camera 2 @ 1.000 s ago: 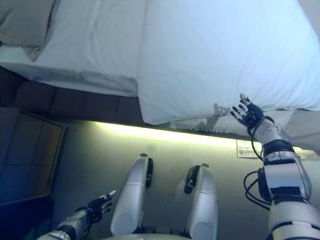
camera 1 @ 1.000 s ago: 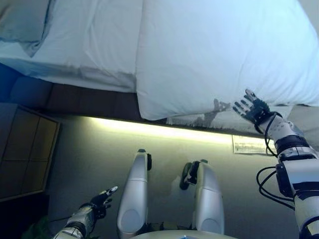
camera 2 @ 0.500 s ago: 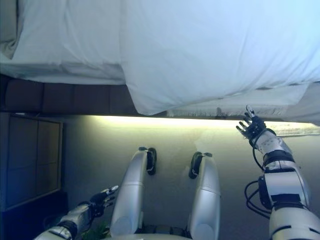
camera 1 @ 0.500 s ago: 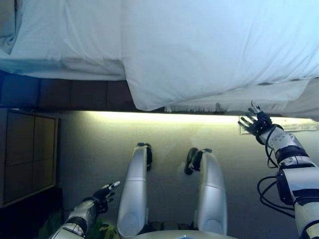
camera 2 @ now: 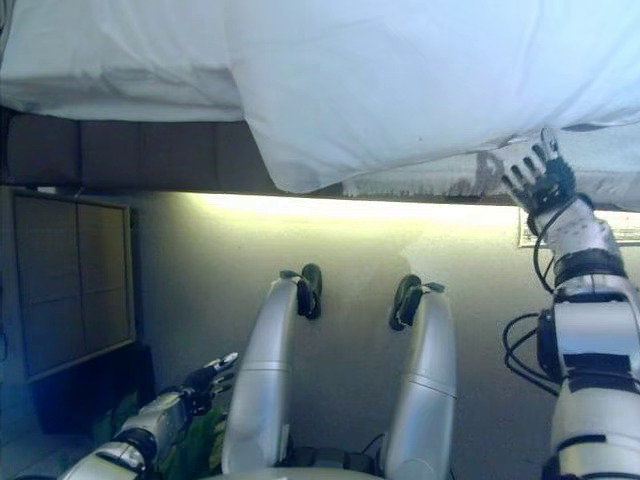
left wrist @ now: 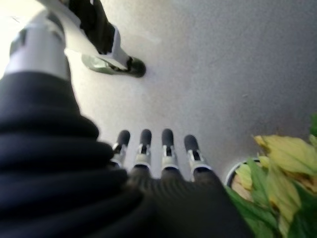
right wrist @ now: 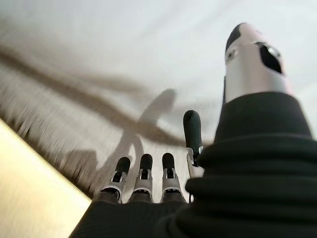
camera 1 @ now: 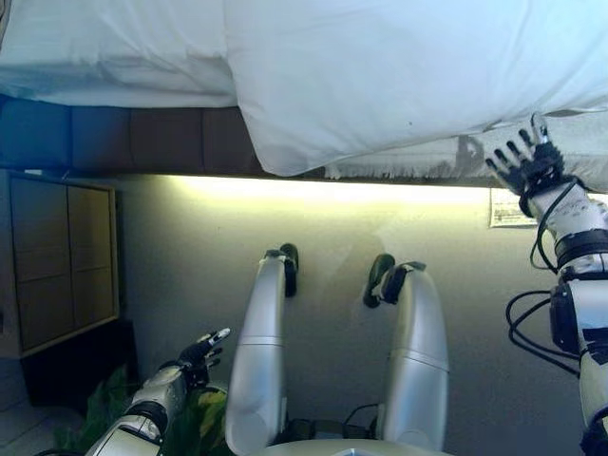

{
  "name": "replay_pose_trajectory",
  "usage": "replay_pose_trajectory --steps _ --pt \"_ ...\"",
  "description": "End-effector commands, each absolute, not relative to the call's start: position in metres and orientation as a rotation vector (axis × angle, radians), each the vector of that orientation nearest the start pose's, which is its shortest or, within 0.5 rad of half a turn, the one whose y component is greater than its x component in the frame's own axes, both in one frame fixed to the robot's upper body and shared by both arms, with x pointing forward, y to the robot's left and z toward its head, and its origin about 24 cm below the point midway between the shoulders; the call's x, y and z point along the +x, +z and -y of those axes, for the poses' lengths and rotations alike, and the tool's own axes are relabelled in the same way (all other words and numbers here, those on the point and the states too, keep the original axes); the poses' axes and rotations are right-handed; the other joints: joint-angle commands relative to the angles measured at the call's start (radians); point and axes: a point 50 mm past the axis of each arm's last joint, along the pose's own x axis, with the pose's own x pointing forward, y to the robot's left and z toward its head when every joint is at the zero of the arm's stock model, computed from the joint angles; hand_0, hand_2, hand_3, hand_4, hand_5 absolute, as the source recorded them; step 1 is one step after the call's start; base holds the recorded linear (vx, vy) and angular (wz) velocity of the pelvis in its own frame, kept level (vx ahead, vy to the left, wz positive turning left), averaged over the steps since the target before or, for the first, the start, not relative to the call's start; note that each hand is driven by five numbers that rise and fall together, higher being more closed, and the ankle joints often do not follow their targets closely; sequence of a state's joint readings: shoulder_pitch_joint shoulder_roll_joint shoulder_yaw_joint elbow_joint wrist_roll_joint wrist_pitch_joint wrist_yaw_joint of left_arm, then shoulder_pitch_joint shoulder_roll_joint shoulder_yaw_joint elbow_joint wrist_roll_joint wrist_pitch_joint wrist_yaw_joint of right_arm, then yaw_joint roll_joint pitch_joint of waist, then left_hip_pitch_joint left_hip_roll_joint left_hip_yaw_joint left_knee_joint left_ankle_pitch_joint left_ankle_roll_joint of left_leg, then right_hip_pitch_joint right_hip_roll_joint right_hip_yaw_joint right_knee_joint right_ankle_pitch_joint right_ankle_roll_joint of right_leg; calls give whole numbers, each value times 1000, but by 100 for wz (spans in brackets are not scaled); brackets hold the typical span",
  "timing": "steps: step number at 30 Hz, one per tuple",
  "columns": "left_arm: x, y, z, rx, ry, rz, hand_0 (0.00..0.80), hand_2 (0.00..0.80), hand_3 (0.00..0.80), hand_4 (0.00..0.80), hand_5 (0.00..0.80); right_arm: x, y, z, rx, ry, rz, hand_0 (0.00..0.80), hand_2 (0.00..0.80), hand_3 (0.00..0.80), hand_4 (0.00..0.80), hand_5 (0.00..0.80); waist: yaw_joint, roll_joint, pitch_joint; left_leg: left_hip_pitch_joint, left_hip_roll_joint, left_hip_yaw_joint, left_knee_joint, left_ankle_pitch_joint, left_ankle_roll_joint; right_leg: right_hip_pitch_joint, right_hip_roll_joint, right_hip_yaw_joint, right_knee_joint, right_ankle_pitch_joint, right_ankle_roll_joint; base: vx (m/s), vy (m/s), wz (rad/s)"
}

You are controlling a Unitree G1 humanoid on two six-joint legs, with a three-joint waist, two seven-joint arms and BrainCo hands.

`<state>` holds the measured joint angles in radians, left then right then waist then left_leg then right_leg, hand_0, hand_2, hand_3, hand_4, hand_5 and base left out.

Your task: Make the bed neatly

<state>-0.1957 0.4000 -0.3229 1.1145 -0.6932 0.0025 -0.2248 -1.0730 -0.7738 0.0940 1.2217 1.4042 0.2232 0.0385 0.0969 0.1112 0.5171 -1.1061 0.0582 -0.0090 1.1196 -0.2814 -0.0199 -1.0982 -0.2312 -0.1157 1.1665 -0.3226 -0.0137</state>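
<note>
The bed fills the top of the eye views. A white duvet [camera 1: 399, 76] hangs over its near edge, with a lower corner [camera 1: 280, 166] drooping over the dark bed base [camera 1: 142, 138]. A flatter white sheet [camera 1: 114, 57] lies to the left. My right hand [camera 1: 525, 166] is open, fingers spread, held just below the duvet's edge by a fringed white cloth [camera 1: 399, 169]; its wrist view shows straight fingers [right wrist: 143, 171] close to the white cloth [right wrist: 99, 74]. My left hand [camera 1: 198, 356] is open, low by the floor, far from the bed, fingers straight [left wrist: 156, 148].
A lit strip [camera 1: 313, 190] runs under the bed along the grey floor [camera 1: 190, 266]. A wooden cabinet [camera 1: 57, 256] stands at the left. A green potted plant [left wrist: 277, 183] sits by my left hand. A white label [camera 1: 508, 209] lies on the floor at the right.
The camera has shifted, so the bed sits higher in view. My right hand has moved lower, staying by the duvet's edge. My left hand stays low.
</note>
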Motion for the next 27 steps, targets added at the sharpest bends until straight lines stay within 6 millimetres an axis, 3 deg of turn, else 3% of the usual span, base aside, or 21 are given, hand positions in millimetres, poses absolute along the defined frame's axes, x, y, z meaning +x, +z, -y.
replay_pose_trajectory --steps 1,8,14,18,27 --pt "155 -130 -251 -184 65 -971 0 0 0 0 0 370 225 353 852 -270 157 0 0 0 0 0 16 38 -10 33 -13 40 -168 87 44 16 9 -11 -24 18 -37 0 0 0" --pt "154 -128 -251 -182 64 -943 0 0 0 0 0 371 279 349 829 -222 301 0 0 0 0 0 46 40 -12 48 -15 25 -187 104 31 44 -1 -32 -36 20 -37 2 -15 6" --pt "147 -123 -271 -138 86 -950 0 0 0 0 0 371 338 327 736 -65 476 0 0 0 0 0 73 20 -25 86 -14 8 -227 116 18 96 1 -56 -76 24 -38 -4 -61 7" --pt "144 -122 -277 -128 81 -945 0 0 0 0 0 374 338 317 689 23 437 0 0 0 0 0 79 1 -41 140 -3 6 -254 116 18 155 7 -68 -112 21 -44 9 -14 5" --pt "137 -127 -273 -102 37 -974 0 0 0 0 0 372 310 335 728 -21 324 0 0 0 0 0 80 -13 -70 194 9 10 -229 89 32 220 1 -75 -127 17 -41 64 22 0"
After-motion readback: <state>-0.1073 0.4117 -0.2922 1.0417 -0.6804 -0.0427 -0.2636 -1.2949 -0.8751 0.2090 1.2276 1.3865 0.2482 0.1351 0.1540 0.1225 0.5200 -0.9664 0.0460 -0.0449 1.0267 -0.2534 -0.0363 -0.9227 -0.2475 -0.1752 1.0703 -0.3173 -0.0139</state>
